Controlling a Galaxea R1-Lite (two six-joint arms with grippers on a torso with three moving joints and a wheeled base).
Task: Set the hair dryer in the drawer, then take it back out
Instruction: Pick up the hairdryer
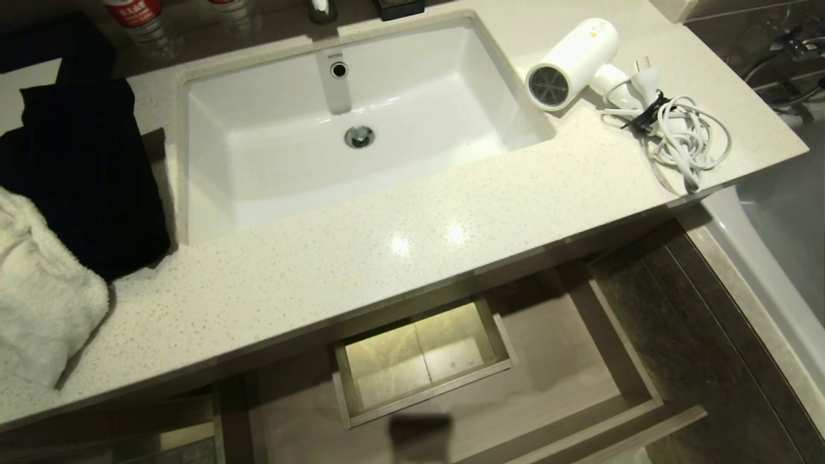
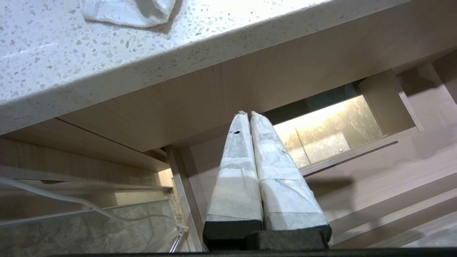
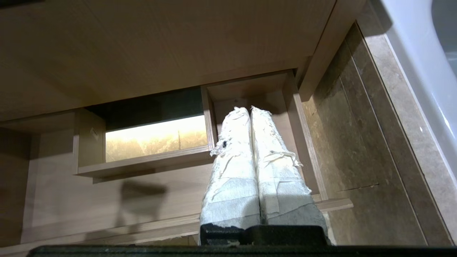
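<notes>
The white hair dryer lies on the speckled countertop to the right of the sink, its dark grille facing the basin. Its bundled white cord lies beside it. Below the counter's edge the wood-grain drawer stands pulled out, a boxed cut-out in its middle. Neither gripper shows in the head view. My left gripper hangs shut and empty over the drawer's left part. My right gripper is shut and empty over the drawer's right end.
A white sink fills the counter's middle. A dark cloth and a white towel lie at the counter's left. Bottles stand at the back. A bathtub rim and tiled floor are at the right.
</notes>
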